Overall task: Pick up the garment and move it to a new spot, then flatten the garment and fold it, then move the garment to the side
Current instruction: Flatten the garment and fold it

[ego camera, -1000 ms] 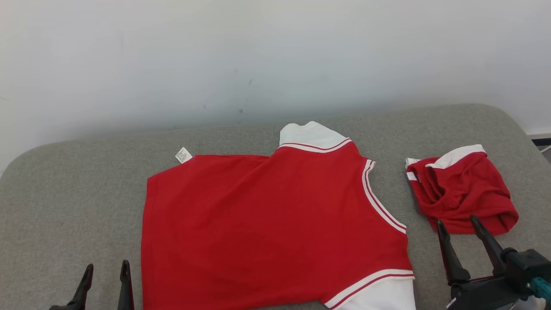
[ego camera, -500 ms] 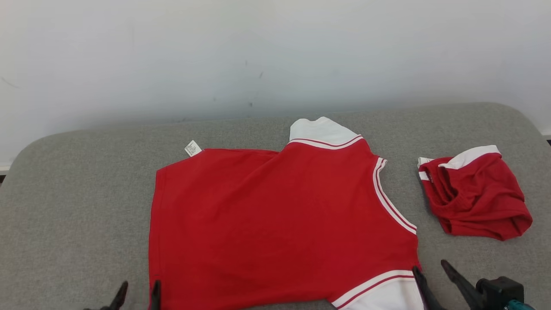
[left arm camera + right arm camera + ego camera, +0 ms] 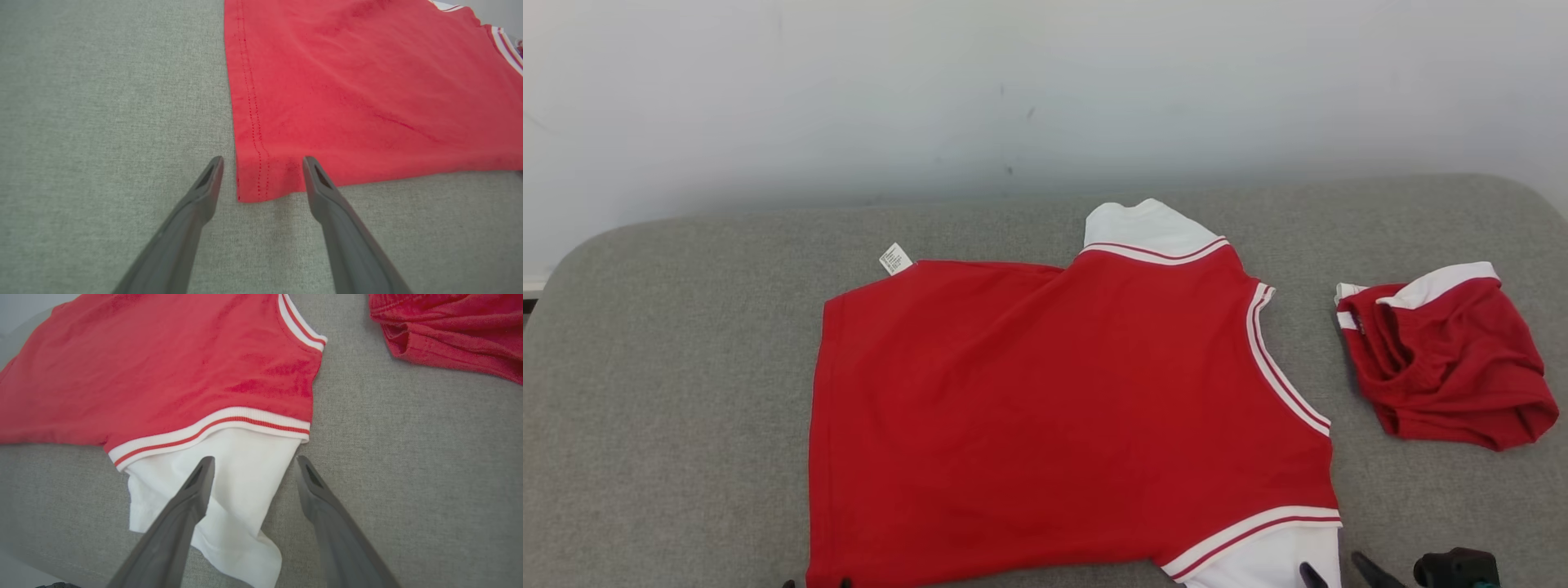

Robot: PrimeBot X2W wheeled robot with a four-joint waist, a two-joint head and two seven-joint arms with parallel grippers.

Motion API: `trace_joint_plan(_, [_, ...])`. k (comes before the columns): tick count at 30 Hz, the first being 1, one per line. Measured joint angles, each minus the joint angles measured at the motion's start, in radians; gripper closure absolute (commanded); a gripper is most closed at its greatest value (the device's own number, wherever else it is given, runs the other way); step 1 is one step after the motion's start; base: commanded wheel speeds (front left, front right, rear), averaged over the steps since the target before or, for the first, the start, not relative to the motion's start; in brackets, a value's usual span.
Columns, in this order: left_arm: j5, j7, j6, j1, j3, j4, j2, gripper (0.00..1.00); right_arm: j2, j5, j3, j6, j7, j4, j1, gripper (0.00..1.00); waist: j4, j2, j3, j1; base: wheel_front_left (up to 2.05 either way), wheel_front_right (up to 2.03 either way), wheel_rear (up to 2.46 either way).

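Shirt of red fabric (image 3: 1054,408) with white striped-trim sleeves, spread flat on grey upholstered surface (image 3: 686,367). Left end effector (image 3: 262,159) apart, straddling hem corner (image 3: 253,188); right end effector (image 3: 254,458) apart above near white sleeve (image 3: 245,494).

The garment (image 3: 1054,408) is red and white-sleeved, with red-striped white trim; the crumpled bundle (image 3: 1454,367) is red with white bands. The cushion (image 3: 670,367) is flecked grey and the wall (image 3: 768,98) white.

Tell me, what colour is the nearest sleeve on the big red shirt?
White fabric sleeve, beside a red-striped white band; best in right wrist view.
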Motion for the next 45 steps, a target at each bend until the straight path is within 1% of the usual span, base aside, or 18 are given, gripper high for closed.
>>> trace_joint_plan(5, [-0.032, 0.037, -0.009, -0.004, 0.000, 0.011, -0.003, 0.00, 0.014, 0.043, 0.012, -0.001, 0.063, -0.001, 0.032, 0.00, 0.010, 0.0000, 0.019, 0.0000, 0.00, 0.00, 0.00])
trace_joint_plan(7, [-0.046, 0.049, -0.024, -0.007, 0.001, 0.024, -0.006, 0.00, 0.015, 0.056, 0.016, -0.001, 0.091, 0.008, 0.032, 0.00, 0.015, 0.0000, 0.023, 0.0000, 0.00, 0.00, 0.00])
trace_joint_plan(11, [-0.051, 0.063, -0.030, -0.016, -0.001, 0.038, -0.013, 0.00, 0.014, 0.060, 0.019, -0.009, 0.124, 0.013, 0.032, 0.00, 0.019, 0.0000, 0.025, -0.0001, 0.00, 0.00, 0.00])
trace_joint_plan(15, [-0.057, 0.074, -0.050, -0.055, -0.006, 0.060, -0.019, 0.00, 0.014, 0.065, 0.021, -0.017, 0.153, 0.012, 0.031, 0.00, 0.024, 0.0000, 0.023, 0.0000, 0.00, 0.00, 0.00])
trace_joint_plan(17, [-0.059, 0.082, -0.053, -0.066, -0.010, 0.072, -0.022, 0.00, 0.014, 0.066, 0.024, -0.018, 0.167, 0.009, 0.030, 0.00, 0.026, 0.0000, 0.022, -0.0001, 0.00, 0.00, 0.00])
trace_joint_plan(19, [-0.060, 0.086, -0.057, -0.072, -0.012, 0.089, -0.025, 0.00, 0.014, 0.067, 0.027, -0.018, 0.178, 0.009, 0.027, 0.16, 0.027, 0.0000, 0.020, 0.0000, 0.00, 0.00, 0.00])
trace_joint_plan(20, [-0.061, 0.092, -0.062, -0.073, -0.014, 0.095, -0.025, 0.00, 0.014, 0.069, 0.028, -0.018, 0.185, 0.006, 0.027, 0.50, 0.027, 0.0000, 0.018, 0.0000, 0.00, 0.00, 0.00])
trace_joint_plan(21, [-0.067, 0.092, -0.061, -0.072, -0.013, 0.099, -0.027, 0.00, 0.014, 0.073, 0.029, -0.019, 0.188, 0.003, 0.027, 0.59, 0.027, -0.0001, 0.016, -0.0001, 0.00, 0.00, 0.00])
trace_joint_plan(22, [-0.077, 0.093, -0.061, -0.073, -0.013, 0.103, -0.027, 0.40, 0.014, 0.075, 0.030, -0.019, 0.194, 0.001, 0.027, 0.82, 0.027, 0.0000, 0.015, -0.0001, 0.00, 0.00, 0.00])
trace_joint_plan(23, [-0.076, 0.094, -0.061, -0.073, -0.017, 0.108, -0.025, 0.56, 0.014, 0.076, 0.031, -0.019, 0.197, 0.000, 0.027, 1.00, 0.027, 0.0000, 0.014, 0.0000, 0.00, 0.00, 0.00])
trace_joint_plan(24, [-0.076, 0.094, -0.062, -0.073, -0.018, 0.111, -0.025, 0.75, 0.013, 0.076, 0.032, -0.019, 0.202, -0.003, 0.027, 1.00, 0.027, 0.0000, 0.014, 0.0000, 0.00, 0.00, 0.00])
trace_joint_plan(25, [-0.076, 0.094, -0.062, -0.073, -0.017, 0.115, -0.025, 1.00, 0.013, 0.076, 0.032, -0.019, 0.202, -0.006, 0.027, 1.00, 0.027, 0.0000, 0.013, 0.0000, 0.00, 0.00, 0.00])
trace_joint_plan(27, [-0.076, 0.093, -0.062, -0.074, -0.017, 0.122, -0.024, 1.00, 0.013, 0.076, 0.032, -0.026, 0.209, -0.012, 0.027, 1.00, 0.027, 0.0000, 0.011, -0.0001, 0.00, 0.00, 0.00])
trace_joint_plan(29, [-0.077, 0.092, -0.069, -0.075, -0.016, 0.124, -0.025, 1.00, 0.009, 0.076, 0.031, -0.026, 0.210, -0.014, 0.027, 1.00, 0.028, 0.0000, 0.010, -0.0001, 0.00, 0.00, 0.00])
trace_joint_plan(33, [-0.077, 0.077, -0.069, -0.075, -0.009, 0.124, -0.025, 1.00, 0.006, 0.077, 0.025, -0.026, 0.209, -0.026, 0.027, 1.00, 0.030, 0.0000, 0.007, -0.0001, 0.00, 0.00, 0.00])
trace_joint_plan(37, [-0.077, 0.051, -0.067, -0.075, 0.005, 0.117, -0.020, 1.00, -0.003, 0.100, -0.006, -0.026, 0.195, -0.052, 0.027, 1.00, 0.032, 0.0000, 0.002, -0.0001, 0.00, 0.00, 0.00])
trace_joint_plan(39, [-0.077, 0.040, -0.060, -0.075, 0.014, 0.106, -0.014, 1.00, -0.012, 0.112, -0.030, -0.022, 0.184, -0.069, 0.028, 1.00, 0.032, 0.0000, -0.001, -0.0001, 0.00, 0.00, 0.00])
trace_joint_plan(45, [-0.075, 0.026, -0.059, -0.070, 0.016, 0.070, -0.007, 1.00, -0.016, 0.176, -0.079, -0.004, 0.160, -0.134, 0.034, 1.00, 0.033, 0.0000, -0.011, -0.0001, 0.00, 0.00, 0.00])
